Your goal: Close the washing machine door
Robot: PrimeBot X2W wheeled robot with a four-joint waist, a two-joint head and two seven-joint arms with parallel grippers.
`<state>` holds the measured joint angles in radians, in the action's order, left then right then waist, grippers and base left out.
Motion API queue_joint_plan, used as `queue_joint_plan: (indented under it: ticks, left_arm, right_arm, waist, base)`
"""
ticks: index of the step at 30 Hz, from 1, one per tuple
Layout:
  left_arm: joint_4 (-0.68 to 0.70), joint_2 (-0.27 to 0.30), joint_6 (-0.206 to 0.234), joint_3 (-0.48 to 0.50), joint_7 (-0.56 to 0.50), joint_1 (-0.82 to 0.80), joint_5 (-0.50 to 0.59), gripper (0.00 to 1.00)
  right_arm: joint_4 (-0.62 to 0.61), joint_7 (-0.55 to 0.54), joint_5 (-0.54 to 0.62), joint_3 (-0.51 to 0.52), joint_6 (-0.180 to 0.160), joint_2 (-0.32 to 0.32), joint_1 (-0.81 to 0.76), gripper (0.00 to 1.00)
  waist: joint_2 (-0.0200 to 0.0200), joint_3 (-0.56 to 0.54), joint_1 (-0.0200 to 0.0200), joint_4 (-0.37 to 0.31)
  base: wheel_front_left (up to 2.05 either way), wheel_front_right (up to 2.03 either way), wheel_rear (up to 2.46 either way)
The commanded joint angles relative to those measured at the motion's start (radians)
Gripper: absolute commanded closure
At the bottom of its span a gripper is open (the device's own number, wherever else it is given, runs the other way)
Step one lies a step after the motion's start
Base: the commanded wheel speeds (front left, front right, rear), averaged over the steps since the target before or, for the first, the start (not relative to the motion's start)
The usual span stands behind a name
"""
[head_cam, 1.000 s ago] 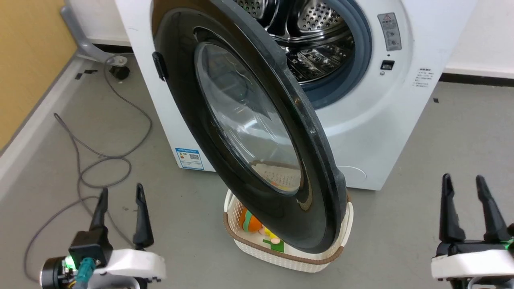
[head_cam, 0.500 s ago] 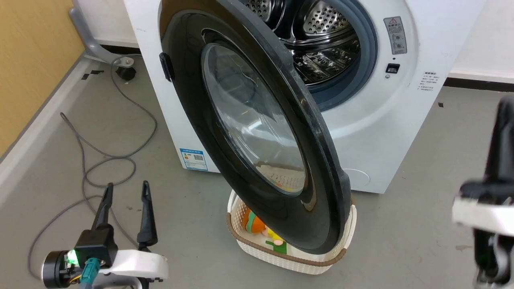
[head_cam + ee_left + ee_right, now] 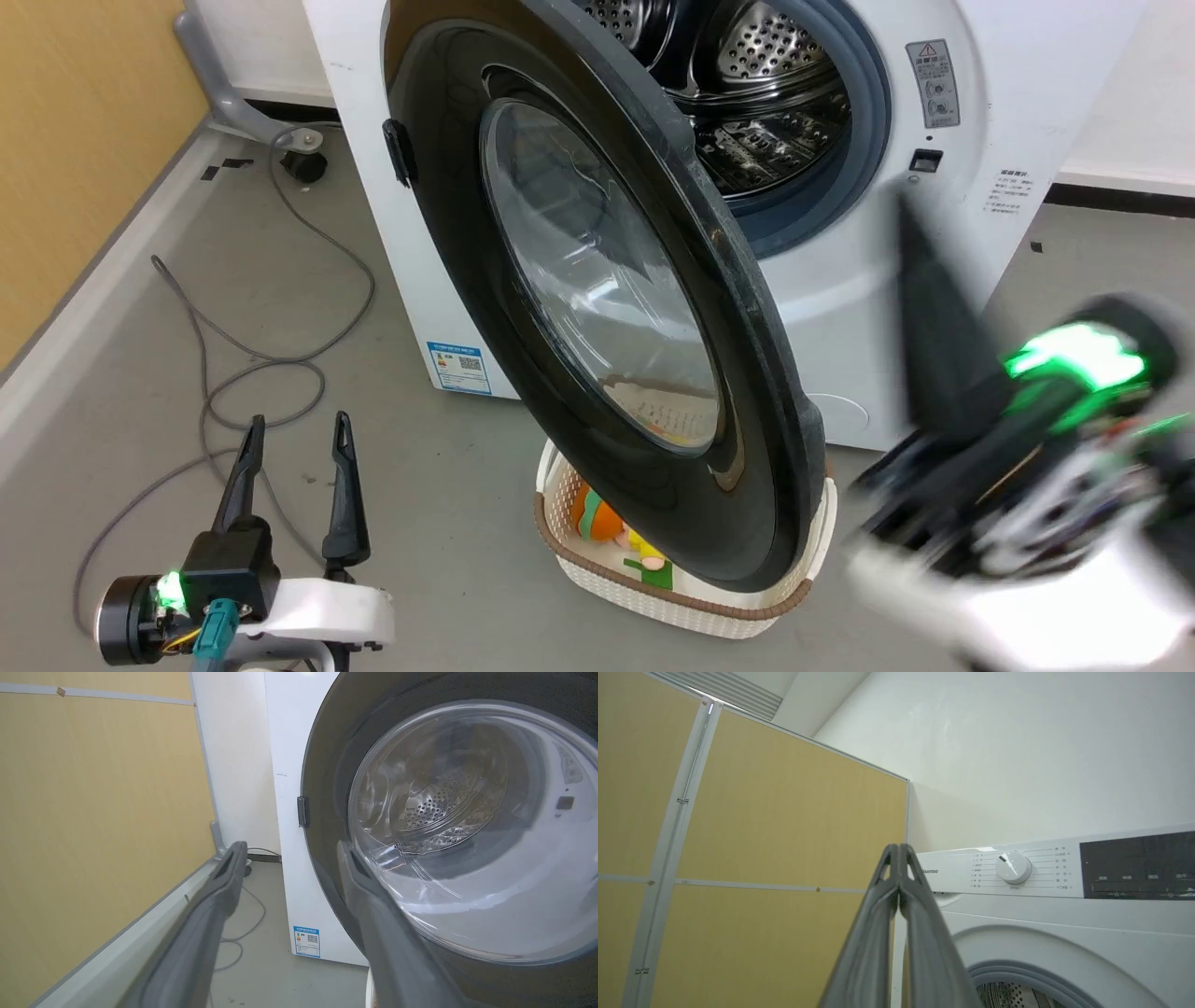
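Grey floor (image 3: 448, 485), matt finish; loose grey cable (image 3: 278, 359) lying at left. Yellow panel wall (image 3: 65, 159) along left side. White wall (image 3: 1153, 93) at far side, dark skirting (image 3: 1120, 198) below.

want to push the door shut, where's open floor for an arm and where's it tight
Bare floor between the left gripper and the basket, and right of the washing machine. Crowded: the basket sits under the open washing machine door; a cable loops across the left floor.

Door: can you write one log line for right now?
door: open, untouched | left gripper: open, low, apart from door | right gripper: shut, aimed at machine top | basket: on floor under door
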<state>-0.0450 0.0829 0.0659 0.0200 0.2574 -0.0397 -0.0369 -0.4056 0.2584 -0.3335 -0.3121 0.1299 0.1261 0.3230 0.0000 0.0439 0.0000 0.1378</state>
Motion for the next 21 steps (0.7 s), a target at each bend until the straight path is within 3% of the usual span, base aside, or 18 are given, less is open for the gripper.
queue_joint_plan:
  ticks: [1, 7, 13, 21]
  left_arm:
    - [0.003, -0.003, -0.003, 0.005, 0.004, 0.006, 0.006, 0.0]
    - [0.004, -0.006, -0.002, 0.014, 0.004, 0.009, 0.007, 0.0]
    - [0.007, -0.012, -0.002, 0.022, 0.004, 0.009, 0.0, 0.0]
    - [0.011, -0.017, -0.004, 0.022, 0.004, 0.002, 0.003, 0.0]
  right_arm:
    - [0.007, 0.003, 0.0, -0.063, 0.001, 0.041, -0.003, 1.0]
    - [0.091, 0.003, 0.001, -0.247, 0.001, 0.127, -0.035, 1.0]
    - [0.193, 0.003, -0.008, -0.37, 0.001, 0.17, -0.066, 1.0]
    - [0.302, 0.003, -0.001, -0.392, 0.001, 0.192, -0.117, 1.0]
  waist:
    - [0.0, -0.001, 0.0, 0.0]
    - [0.0, 0.002, 0.0, -0.002]
    - [0.0, 0.013, 0.0, -0.011]
    - [0.0, 0.032, 0.0, -0.017]
  base:
    - [0.0, 0.0, 0.0]
    - [0.0, 0.0, 0.0]
    - [0.0, 0.0, 0.0]
    - [0.0, 0.0, 0.0]
